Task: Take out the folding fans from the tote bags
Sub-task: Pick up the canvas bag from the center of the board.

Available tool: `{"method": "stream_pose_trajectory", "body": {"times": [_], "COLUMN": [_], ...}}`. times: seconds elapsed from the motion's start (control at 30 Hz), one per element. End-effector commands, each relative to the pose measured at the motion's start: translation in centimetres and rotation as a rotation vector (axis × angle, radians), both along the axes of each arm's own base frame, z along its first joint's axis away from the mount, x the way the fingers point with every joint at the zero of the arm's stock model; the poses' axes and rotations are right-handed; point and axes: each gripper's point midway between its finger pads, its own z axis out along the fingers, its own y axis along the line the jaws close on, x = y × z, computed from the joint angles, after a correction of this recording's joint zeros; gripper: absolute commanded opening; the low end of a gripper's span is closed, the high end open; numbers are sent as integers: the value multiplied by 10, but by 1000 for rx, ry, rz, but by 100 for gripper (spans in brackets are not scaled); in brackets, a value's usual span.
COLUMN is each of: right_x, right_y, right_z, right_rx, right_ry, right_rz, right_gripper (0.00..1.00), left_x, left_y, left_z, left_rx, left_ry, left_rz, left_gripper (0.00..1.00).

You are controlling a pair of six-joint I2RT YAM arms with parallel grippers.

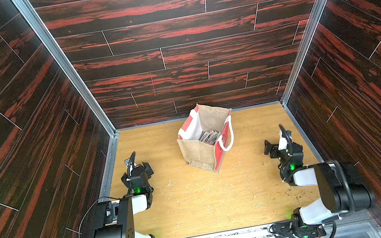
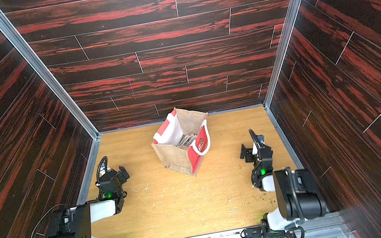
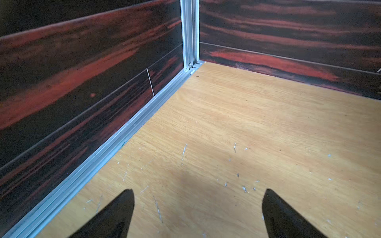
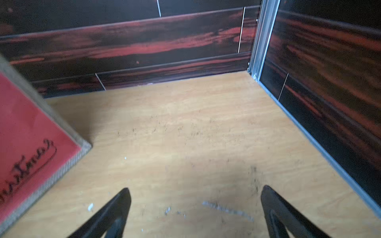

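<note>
Between the spread, empty left gripper (image 3: 198, 190) and right gripper (image 4: 195, 187), ahead of both, the tote bag (image 1: 197, 150) is stood with the folding fans (image 1: 209, 137) bundled inside; one fan's top is best pinched from straight above.

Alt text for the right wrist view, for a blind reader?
The right gripper hangs open and empty, its black fingers spread above the scuffed wooden table. Off to one side stands the tote bag, showing a red panel with dark script and a burlap edge, untouched; dark red-streaked walls lie behind.
</note>
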Motion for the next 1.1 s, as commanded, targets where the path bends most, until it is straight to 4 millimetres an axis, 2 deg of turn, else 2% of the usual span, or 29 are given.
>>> {"method": "stream_pose_trajectory", "body": {"times": [0.0, 0.17, 0.27, 0.37, 0.47, 0.6, 0.8, 1.0, 1.07], "right_x": [2, -4, -8, -14, -22, -35, -52, -65, -69], "right_y": [-15, -22, -20, -16, -11, -8, -9, -6, -8], "right_z": [20, 38, 48, 58, 68, 79, 85, 95, 98], "right_rx": [5, 52, 91, 139, 180, 197, 239, 272, 273], "right_ry": [38, 82, 121, 168, 215, 239, 308, 348, 359], "right_rz": [-82, -151, -177, -192, -197, -207, -248, -253, -265], "right_gripper": [99, 99, 99, 99, 99, 99, 99, 99, 99], "left_x": [-3, -20, -20, -19, -11, 15, 63, 87, 94], "left_y": [4, 4, -17, -29, -42, -73, -147, -202, -217], "left_z": [35, 90, 123, 154, 179, 206, 225, 240, 238], "left_rx": [28, -78, -138, -217, -299, -431, -575, -459, -439], "left_ry": [-105, -86, -98, -144, -156, -123, 21, 99, 142], "left_rz": [22, 62, -56, -110, -158, -279, -524, -613, -633], "left_gripper": [99, 99, 99, 99, 99, 99, 99, 99, 99]}}
